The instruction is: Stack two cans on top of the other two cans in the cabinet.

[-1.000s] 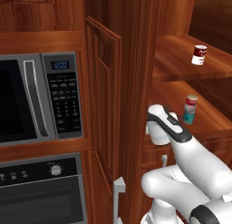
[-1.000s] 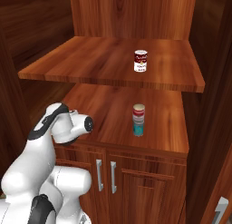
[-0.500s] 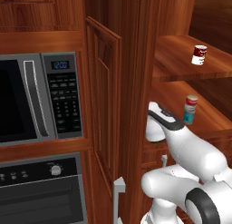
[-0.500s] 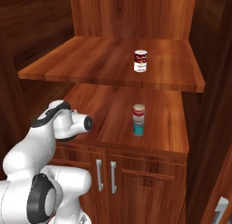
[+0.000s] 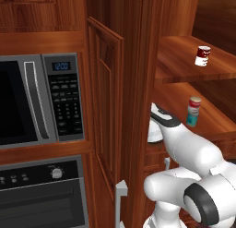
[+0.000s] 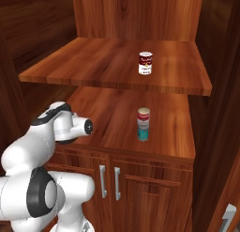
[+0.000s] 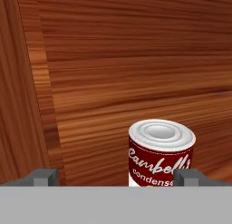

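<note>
target: red cylindrical can with a pale ribbed metal top (image 7: pixel 161 151), upright, long axis vertical; the hand view looks slightly down on its lid.
target vs pincer: the can lies straight ahead of the gripper (image 7: pixel 117 177), near, but off toward the right-hand finger tip, not centred in the gap.
pincer: jaws spread wide, nothing between them.
shelf of target: cannot tell for certain; probably the lower shelf (image 6: pixel 103 113) of the glossy reddish-brown wooden cabinet (image 6: pixel 136 15), hidden behind the arm.
done so far: white can with a red band (image 6: pixel 143 115) stands on the teal-blue can (image 6: pixel 143 131).
waiting base: dark-red-and-white soup tin (image 6: pixel 146 63), alone on the upper shelf (image 6: pixel 93 62).
arm pose: white arm (image 6: pixel 56 127) folded low, hand level with the lower shelf.
next move needs: a sideways shift to centre the can.
</note>
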Controlling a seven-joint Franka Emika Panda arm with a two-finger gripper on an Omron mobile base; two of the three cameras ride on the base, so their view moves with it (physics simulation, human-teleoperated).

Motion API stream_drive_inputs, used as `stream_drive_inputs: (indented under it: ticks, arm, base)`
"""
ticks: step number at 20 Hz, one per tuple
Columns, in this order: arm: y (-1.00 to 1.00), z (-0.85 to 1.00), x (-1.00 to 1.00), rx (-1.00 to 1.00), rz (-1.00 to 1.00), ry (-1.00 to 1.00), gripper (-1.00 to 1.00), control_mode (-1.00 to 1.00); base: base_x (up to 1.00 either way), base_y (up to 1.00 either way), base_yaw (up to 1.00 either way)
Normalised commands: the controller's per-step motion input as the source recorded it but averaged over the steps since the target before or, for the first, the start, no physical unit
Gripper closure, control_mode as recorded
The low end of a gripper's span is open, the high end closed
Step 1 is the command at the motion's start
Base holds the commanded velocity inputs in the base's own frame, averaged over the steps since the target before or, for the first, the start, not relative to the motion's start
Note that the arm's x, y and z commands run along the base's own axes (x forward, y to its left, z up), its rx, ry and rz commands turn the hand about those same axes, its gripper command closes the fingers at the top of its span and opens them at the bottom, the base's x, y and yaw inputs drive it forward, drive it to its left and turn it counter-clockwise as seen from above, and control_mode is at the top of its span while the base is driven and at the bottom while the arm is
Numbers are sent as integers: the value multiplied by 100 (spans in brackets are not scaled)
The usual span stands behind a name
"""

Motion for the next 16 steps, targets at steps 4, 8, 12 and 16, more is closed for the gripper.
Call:
stream_drive_inputs:
  ticks: [4, 8, 12, 16]
  arm:
    - [9, 0, 7, 0, 0, 0, -100, -100]
    - [0, 0, 8, 0, 0, -1, -100, -100]
    - [0, 0, 5, 0, 0, -2, -100, -100]
    - [0, 0, 5, 1, 0, -4, -100, -100]
  base:
    - [0, 0, 0]
    - [0, 0, 0]
    - [0, 0, 0]
    - [0, 0, 0]
